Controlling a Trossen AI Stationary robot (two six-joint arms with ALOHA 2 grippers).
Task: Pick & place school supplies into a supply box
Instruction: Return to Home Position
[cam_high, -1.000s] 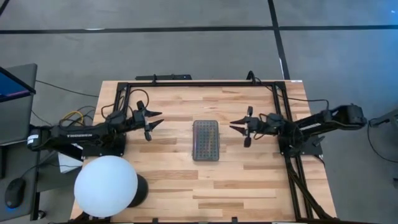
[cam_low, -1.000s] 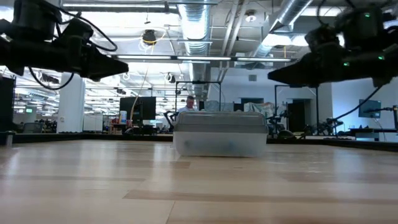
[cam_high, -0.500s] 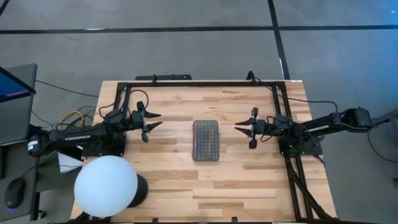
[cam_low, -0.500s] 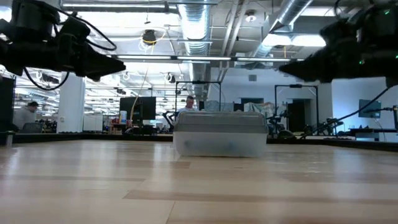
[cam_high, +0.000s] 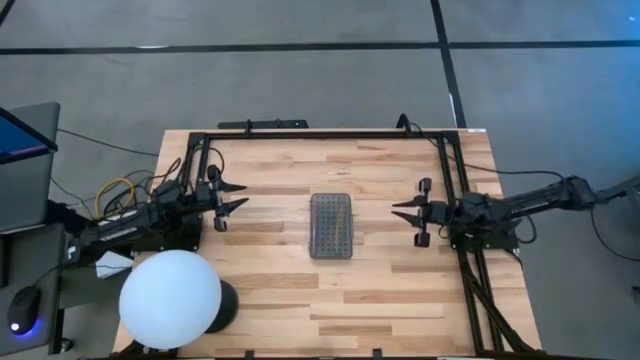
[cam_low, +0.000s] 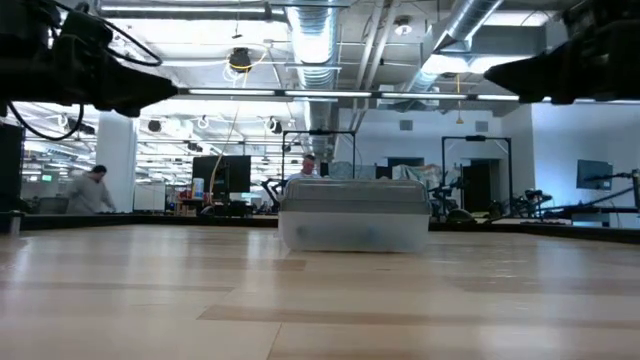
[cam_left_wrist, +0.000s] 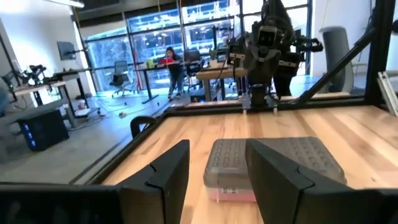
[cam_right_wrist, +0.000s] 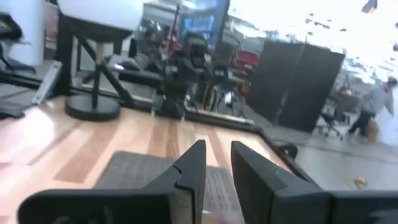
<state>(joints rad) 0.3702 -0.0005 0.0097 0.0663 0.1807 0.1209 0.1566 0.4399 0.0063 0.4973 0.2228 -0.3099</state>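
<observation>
— Where does the supply box (cam_high: 331, 226) sit?

— Lies flat at the middle of the bench (cam_high: 400, 290), long side running front to back, dotted lid (cam_low: 352, 191) shut. Touches neither arm.

— And the school supplies (cam_left_wrist: 231, 194)?

— None loose on the wood in any view. Shows only faint colour through the translucent wall (a pink patch at one end, seen from the left wrist), judged to be the supplies packed inside.

— The arms?

— Shows the left gripper (cam_high: 238, 195) hovering over the bench's left side, well apart from the box, fingers (cam_left_wrist: 168, 171) spread and holding nothing. Shows the right gripper (cam_high: 398, 212) mirrored over the right side, likewise parted and empty. Both aimed inward at the box.

— How far along, then?

— Looks all but finished: packed and lidded, nothing waiting to be picked up. Leaves, by judgement, only the parking of both arms at rest.

— Anything else in view?

— A white globe lamp (cam_high: 170, 298) at the bench's front left corner, and a person (cam_low: 92, 190) far off in the room behind.
</observation>
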